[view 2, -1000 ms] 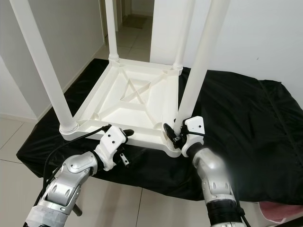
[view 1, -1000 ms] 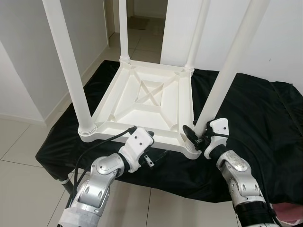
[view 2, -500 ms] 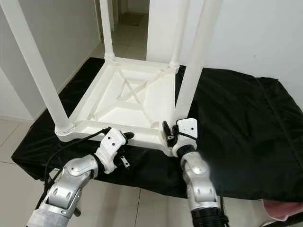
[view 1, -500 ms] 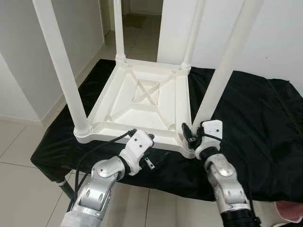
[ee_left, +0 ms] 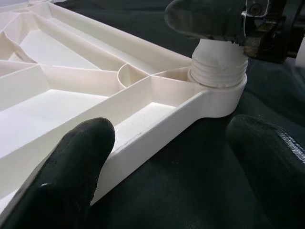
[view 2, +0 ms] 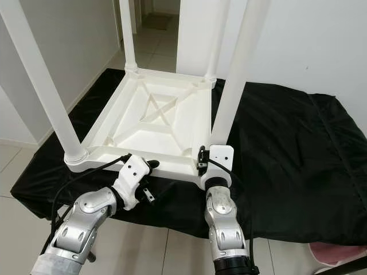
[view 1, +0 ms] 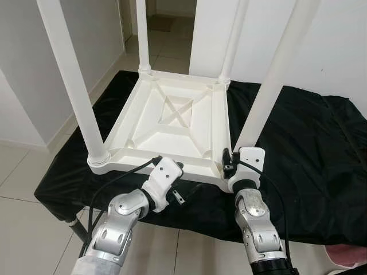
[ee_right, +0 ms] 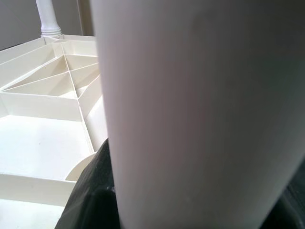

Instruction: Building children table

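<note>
- The white children's table [view 1: 178,123] lies upside down in the centre of the frame, on a table draped in black cloth [view 1: 312,149], its four legs pointing up.
- The right gripper [view 1: 234,165], at lower centre-right of the frame, is at the base of the near right leg [view 1: 269,86]; its jaws are clenched around that leg, which fills the right wrist view.
- The left gripper [ee_left: 171,167], at lower centre-left, sits at the near edge of the upturned top; its jaws are spread apart, one finger [ee_left: 66,176] over the white rim, the other over the cloth.
- Pale floor tiles [view 1: 34,172] lie at the left of the frame.
</note>
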{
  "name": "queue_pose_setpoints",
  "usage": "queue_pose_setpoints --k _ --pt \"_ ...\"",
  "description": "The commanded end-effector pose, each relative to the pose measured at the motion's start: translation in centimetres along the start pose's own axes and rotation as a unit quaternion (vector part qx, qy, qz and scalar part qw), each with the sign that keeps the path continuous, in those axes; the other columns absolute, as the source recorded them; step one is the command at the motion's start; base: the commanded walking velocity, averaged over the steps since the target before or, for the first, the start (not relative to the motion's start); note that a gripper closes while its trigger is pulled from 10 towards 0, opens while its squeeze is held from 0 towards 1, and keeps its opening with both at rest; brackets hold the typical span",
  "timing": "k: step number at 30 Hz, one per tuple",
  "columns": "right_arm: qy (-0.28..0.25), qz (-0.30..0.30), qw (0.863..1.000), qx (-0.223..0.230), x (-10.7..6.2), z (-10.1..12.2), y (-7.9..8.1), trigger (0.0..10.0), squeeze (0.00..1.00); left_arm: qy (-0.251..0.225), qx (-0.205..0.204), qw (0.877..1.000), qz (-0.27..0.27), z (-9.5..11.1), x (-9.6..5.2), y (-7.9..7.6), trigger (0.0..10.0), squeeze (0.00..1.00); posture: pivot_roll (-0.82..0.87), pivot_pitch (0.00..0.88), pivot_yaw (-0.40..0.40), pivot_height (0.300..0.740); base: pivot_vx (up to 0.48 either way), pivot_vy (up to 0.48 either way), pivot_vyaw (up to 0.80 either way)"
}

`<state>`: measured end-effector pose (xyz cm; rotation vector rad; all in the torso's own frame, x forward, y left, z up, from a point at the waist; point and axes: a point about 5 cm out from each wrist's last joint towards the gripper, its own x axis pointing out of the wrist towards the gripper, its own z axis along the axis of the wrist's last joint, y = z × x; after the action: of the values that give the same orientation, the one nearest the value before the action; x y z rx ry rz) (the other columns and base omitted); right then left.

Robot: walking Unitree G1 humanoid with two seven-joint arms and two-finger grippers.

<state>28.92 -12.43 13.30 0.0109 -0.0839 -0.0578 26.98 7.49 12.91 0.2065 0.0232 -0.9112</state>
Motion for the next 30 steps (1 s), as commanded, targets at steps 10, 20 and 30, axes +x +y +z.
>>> queue_pose_setpoints --k 10,20,30 --pt "0.035 0.033 0.999 0.017 -1.3 -1.4 0.1 10.0 1.00 0.013 0.003 0.995 0.104 -0.2 -0.3 0.6 10.0 0.00 0.02 0.000 -0.045 0.740 0.000 0.000 0.00" --pt "0.024 0.141 0.990 0.007 -1.0 -1.2 -1.8 10.0 0.00 0.005 0.010 0.995 0.097 -0.1 -0.1 0.4 10.0 0.00 0.02 0.000 -0.044 0.740 0.000 0.000 0.00" --pt "0.024 0.251 0.966 -0.063 0.3 -1.1 -4.6 10.0 0.00 0.006 0.019 0.996 0.092 0.1 0.1 0.5 10.0 0.00 0.01 0.000 -0.029 0.740 0.000 0.000 0.00"
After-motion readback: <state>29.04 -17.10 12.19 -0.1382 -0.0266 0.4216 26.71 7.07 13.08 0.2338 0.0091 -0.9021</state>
